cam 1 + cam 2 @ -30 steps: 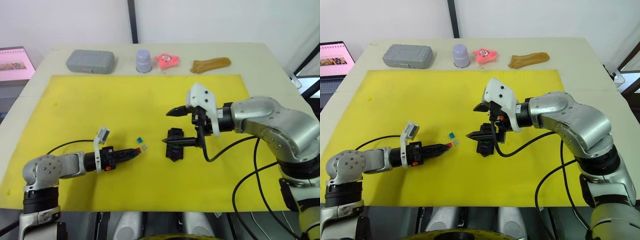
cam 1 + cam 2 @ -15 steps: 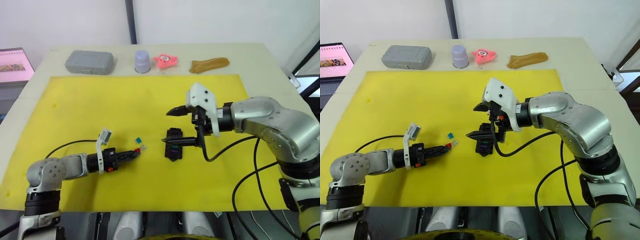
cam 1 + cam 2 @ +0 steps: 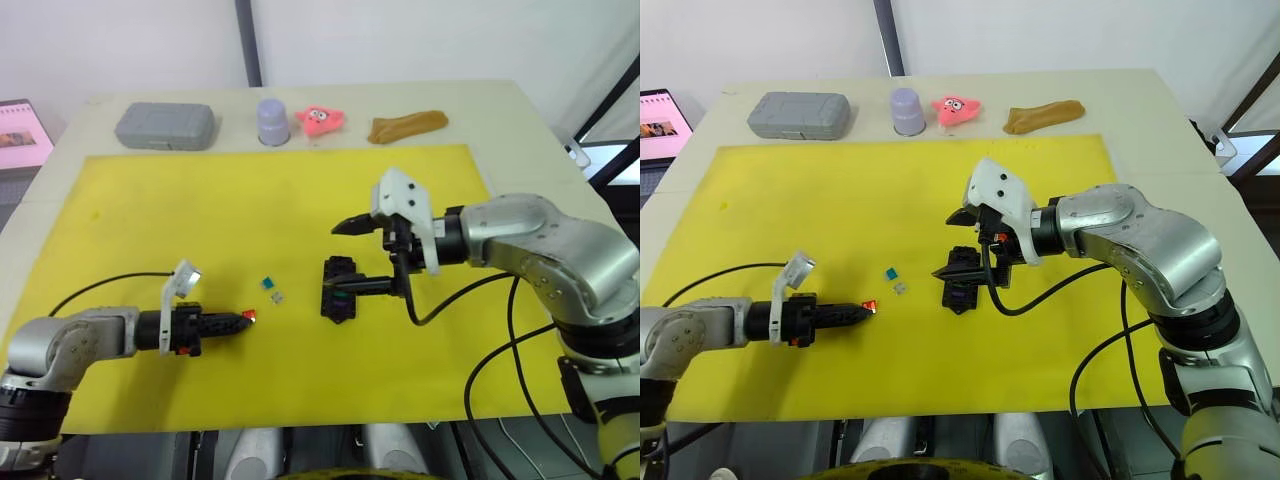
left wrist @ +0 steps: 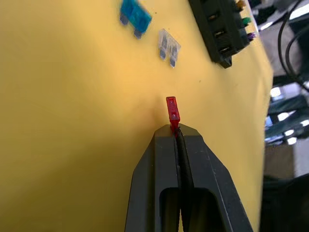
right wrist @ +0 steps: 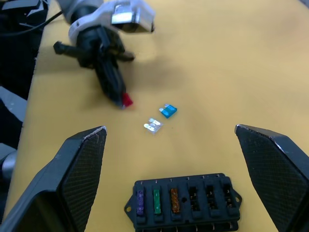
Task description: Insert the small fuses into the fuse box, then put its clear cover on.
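The black fuse box lies mid-mat with purple, green and amber fuses in one row and several slots empty. My right gripper hangs open over it, one finger crossing the box. To the robot's left of the box, a teal fuse and a pale grey fuse lie loose on the mat. Further left, my left gripper is shut on a red fuse, which sticks out of its tips just above the mat. The clear cover is out of view.
The yellow mat covers most of the table. Along the far edge stand a grey case, a lavender cup, a pink toy and a brown object. A laptop sits off the table's left.
The head camera has shifted. My left gripper has drawn back to the robot's left with the red fuse, away from the two loose fuses. The right gripper has stayed over the box.
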### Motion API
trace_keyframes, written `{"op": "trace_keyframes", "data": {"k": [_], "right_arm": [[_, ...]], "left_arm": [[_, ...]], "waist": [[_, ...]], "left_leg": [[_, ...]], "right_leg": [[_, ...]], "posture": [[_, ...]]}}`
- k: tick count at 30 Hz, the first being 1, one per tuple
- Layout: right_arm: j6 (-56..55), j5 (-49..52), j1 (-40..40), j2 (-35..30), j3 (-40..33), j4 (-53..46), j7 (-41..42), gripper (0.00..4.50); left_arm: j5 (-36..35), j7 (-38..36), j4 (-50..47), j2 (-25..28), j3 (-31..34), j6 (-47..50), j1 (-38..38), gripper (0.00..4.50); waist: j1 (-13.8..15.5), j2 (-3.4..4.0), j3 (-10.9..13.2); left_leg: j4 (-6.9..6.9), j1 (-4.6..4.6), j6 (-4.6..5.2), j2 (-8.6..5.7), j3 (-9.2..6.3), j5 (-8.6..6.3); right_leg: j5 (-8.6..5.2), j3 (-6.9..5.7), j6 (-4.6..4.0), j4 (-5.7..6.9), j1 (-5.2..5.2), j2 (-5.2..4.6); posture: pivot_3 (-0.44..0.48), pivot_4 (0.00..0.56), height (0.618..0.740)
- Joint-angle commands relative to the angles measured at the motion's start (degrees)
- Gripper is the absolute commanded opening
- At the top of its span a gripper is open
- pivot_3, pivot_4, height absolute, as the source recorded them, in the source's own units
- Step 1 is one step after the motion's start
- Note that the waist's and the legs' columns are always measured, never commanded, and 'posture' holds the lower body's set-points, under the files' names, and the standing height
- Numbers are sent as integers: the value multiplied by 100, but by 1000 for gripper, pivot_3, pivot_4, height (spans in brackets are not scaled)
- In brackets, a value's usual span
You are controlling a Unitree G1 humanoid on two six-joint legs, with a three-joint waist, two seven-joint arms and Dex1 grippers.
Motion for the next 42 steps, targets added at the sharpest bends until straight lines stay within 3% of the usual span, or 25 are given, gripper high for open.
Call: {"op": "trace_keyframes", "data": {"k": [1, 8, 12, 16, 19, 23, 42], "right_arm": [[257, 285, -121, 40, -84, -137, 33, 4500], [732, 766, -365, 83, -338, 118, 76, 4500], [937, 1036, -637, 83, -585, 342, 85, 4500], [1182, 1254, -838, 125, -769, 504, -36, 4500], [1385, 1434, -930, 169, -902, 560, -153, 3657], [1590, 1589, -987, 193, -989, 585, -320, 1805], [1684, 1645, -928, 370, -771, 555, -727, 1805]], "left_arm": [[294, -642, -344, 194, -200, -690, -390, 27], [638, -1343, -588, -4, -866, -1313, -1864, 27], [888, -1781, -241, -214, -1220, -1622, -2792, 27], [1112, -2061, 61, -417, -1422, -1876, -3262, 27], [1240, -2193, 186, -547, -1516, -2029, -3420, 0], [1398, -2281, 321, -682, -1561, -2160, -3525, 0], [1521, -2241, 387, -994, -1531, -2199, -3675, 0]], "waist": [[59, 0, 0], [108, -7, 3], [79, -6, 3], [66, -6, 3], [70, -6, 3], [79, -6, 3], [78, -7, 3]], "left_leg": [[1, -2, 1, -1, 0, -1], [6, -11, 8, -7, 2, -4], [6, -9, 13, -7, 5, -6], [6, -6, 22, -5, 7, -10], [6, -6, 24, -3, 6, -11], [8, -8, 23, -3, 6, -11], [11, -8, 21, -4, 5, -9]], "right_leg": [[2, 0, -1, -7, 2, -1], [4, -8, 0, -27, 9, -2], [4, -13, 0, -24, 8, 11], [4, -14, 0, -20, 7, 19], [4, -15, 0, -21, 7, 20], [4, -15, 0, -20, 7, 19], [4, -15, 1, -18, 7, 19]], "posture": [[0, 150, 740], [0, 150, 740], [0, 150, 740], [0, 150, 740], [0, 150, 740], [0, 150, 740], [0, 150, 740]]}}
